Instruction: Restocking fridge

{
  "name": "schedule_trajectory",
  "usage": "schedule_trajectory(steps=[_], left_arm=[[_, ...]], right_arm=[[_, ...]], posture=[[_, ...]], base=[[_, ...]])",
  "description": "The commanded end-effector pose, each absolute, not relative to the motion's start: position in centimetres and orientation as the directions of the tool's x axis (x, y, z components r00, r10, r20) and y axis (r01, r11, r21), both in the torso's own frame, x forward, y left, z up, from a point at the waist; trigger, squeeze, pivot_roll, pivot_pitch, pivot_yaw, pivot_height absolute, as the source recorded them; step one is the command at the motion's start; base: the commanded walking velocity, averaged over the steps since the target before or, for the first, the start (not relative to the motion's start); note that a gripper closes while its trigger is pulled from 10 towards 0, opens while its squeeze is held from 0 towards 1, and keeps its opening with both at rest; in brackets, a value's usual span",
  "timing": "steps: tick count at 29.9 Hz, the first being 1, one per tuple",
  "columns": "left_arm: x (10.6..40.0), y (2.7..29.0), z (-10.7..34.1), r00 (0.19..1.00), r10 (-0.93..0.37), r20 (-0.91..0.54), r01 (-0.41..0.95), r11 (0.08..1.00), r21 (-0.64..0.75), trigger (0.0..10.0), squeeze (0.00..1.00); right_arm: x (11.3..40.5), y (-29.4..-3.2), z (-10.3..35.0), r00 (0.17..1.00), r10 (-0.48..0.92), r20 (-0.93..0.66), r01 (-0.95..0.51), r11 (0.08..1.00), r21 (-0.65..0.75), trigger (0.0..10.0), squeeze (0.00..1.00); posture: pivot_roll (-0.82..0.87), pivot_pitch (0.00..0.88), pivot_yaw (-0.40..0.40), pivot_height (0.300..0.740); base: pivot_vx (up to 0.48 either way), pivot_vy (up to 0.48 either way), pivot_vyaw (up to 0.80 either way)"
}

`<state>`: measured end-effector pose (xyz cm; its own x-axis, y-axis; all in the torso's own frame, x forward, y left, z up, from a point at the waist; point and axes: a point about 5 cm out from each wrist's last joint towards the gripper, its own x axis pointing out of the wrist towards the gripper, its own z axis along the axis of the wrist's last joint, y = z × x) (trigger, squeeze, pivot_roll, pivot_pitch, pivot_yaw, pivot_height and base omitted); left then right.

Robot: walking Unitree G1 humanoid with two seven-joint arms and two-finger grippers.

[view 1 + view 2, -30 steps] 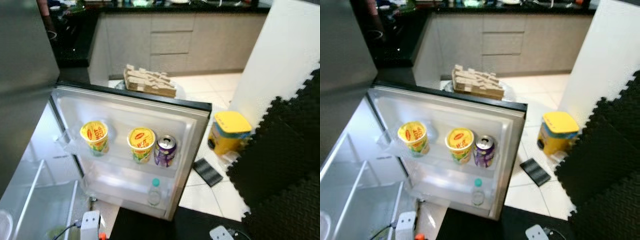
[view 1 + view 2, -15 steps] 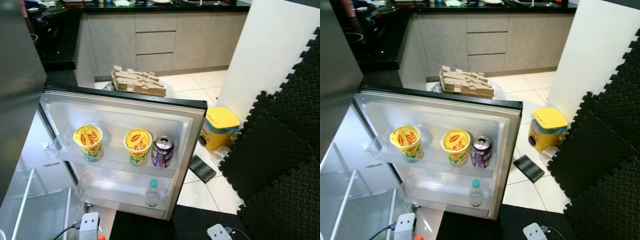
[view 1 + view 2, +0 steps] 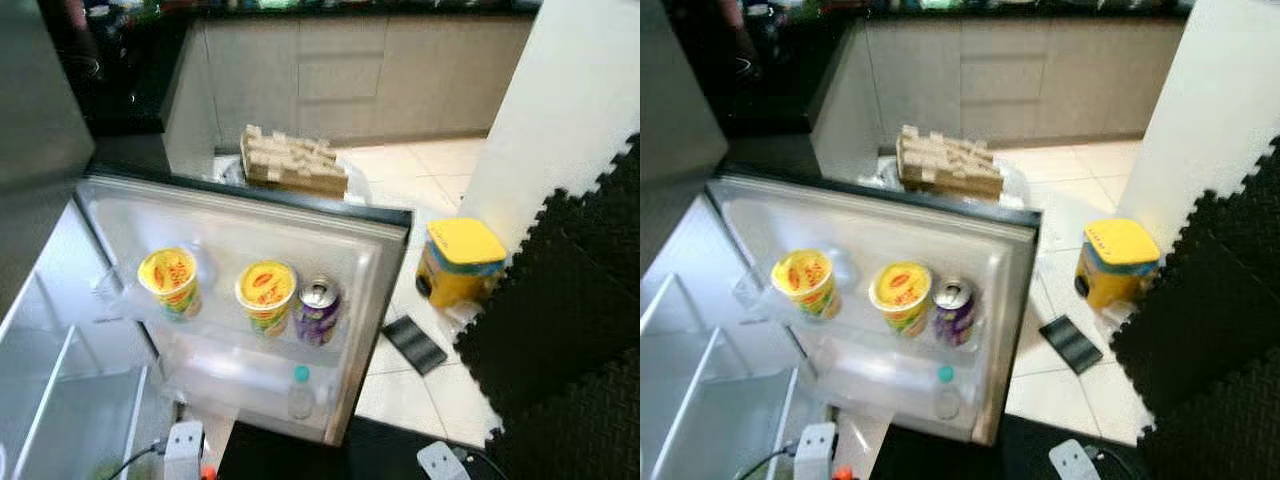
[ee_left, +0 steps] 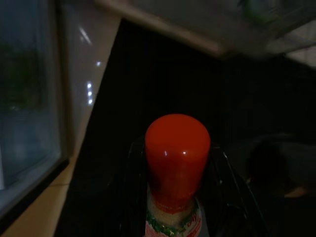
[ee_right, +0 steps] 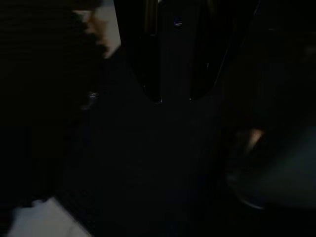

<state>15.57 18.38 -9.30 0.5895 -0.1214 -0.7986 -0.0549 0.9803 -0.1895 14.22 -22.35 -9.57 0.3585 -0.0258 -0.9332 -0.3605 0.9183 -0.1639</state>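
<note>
Head view: I'm facing the open fridge door (image 3: 250,215), two noodle cups (image 3: 168,281) and a can (image 3: 317,310) on its upper shelf, a water bottle (image 3: 300,392) below. My left hand (image 4: 173,197) is clamped on a red-capped sauce bottle (image 4: 177,153), carried low. Next, I reckon, lift it to a free door slot. My right hand (image 5: 173,96) hangs in the dark; its grip I cannot tell.

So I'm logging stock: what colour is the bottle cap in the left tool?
Red; the bottle cap shows best in the left wrist view.

Two noodle cups (image 3: 168,281), one can (image 3: 317,311), perhaps.
</note>
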Motion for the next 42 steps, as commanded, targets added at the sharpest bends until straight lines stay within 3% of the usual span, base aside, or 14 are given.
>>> schedule_trajectory(steps=[1, 31, 42], left_arm=[[15.5, 18.6, -9.3, 0.593, -0.111, -0.798, -0.062, 0.981, -0.182, 10.0, 0.0], [17.1, 19.4, -8.5, 0.649, -0.065, -0.758, -0.098, 0.981, -0.168, 10.0, 0.0], [17.3, 20.8, -8.2, 0.664, 0.003, -0.748, -0.163, 0.977, -0.14, 10.0, 0.0]], right_arm=[[14.2, -22.0, -9.6, 0.366, -0.016, -0.93, -0.351, 0.923, -0.154, 10.0, 0.0], [14.9, -22.1, -9.4, 0.381, -0.021, -0.924, -0.352, 0.921, -0.166, 10.0, 0.0], [15.4, -22.5, -9.1, 0.395, -0.026, -0.918, -0.349, 0.92, -0.177, 10.0, 0.0]], posture=[[-0.04, 0.0, -0.013, 0.74], [-0.04, 0.0, -0.016, 0.74], [-0.04, 0.0, -0.016, 0.74]], base=[[0.0, 0.0, 0.0], [0.0, 0.0, -0.16], [0.0, -0.235, 0.0]])
